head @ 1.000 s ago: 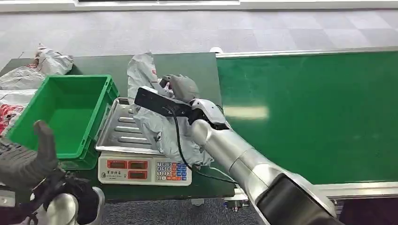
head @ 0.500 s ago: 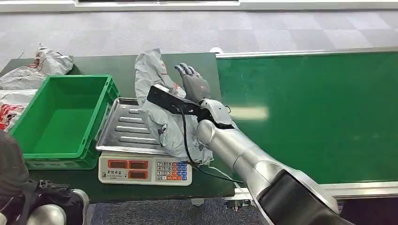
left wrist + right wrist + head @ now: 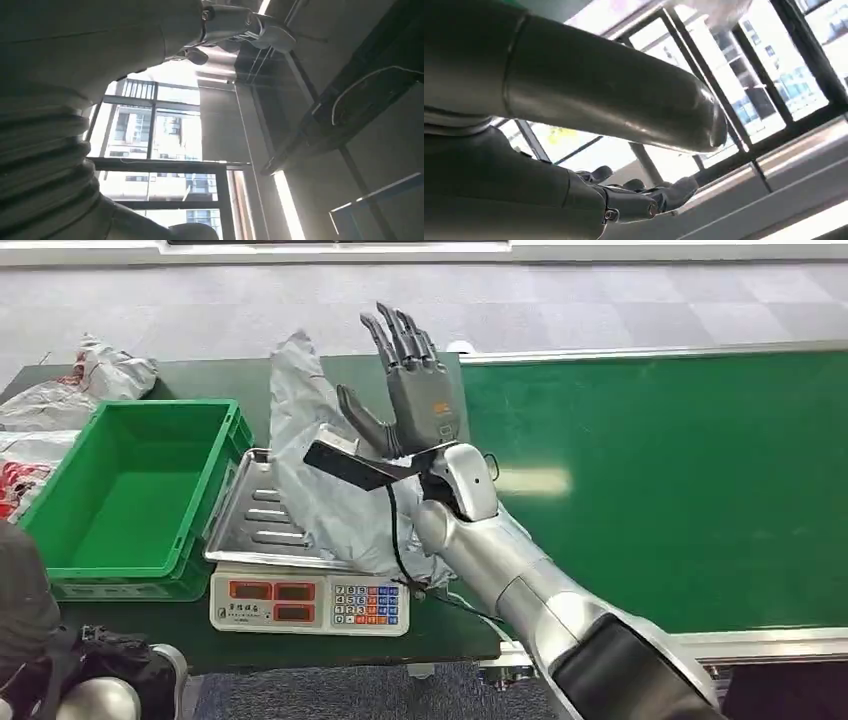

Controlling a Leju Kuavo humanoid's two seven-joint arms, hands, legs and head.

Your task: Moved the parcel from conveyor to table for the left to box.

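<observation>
Head view: right robot hand (image 3: 405,390) is standing raised w/ fingers spread and pointing up, palm empty, released; it's hovering above the far part of the dark green worktop (image 3: 200,375), next to the worktop's right edge. Crumpled grey plastic parcel bag (image 3: 335,495) is lying draped over the right side of the ribbed steel tray of the white electronic scale (image 3: 310,602), one end sticking up toward the worktop's far edge, just beside the raised hand, not gripped. Scale is sitting at the worktop's near edge, keypad and red displays facing the robot. Empty-looking green plastic crate (image 3: 140,485) is sitting just left of the scale, touching or nearly touching the tray. More crumpled grey/white bags (image 3: 85,380) are lying at the far-left corner. Green conveyor belt (image 3: 660,480) is running off beyond the worktop's right edge. Left robot hand (image 3: 20,600) is showing as a dark blur at the bottom-left corner of the pic; can't tell its state here.

Left wrist view: grey ribbed cover and part of left robot hand in shadow, windows and ceiling behind; fingers not readable, can't tell if clenched.

Right wrist view: thick grey thumb and dark fingers (image 3: 644,197) are stretching out straight, nothing btwn them; windows behind.
</observation>
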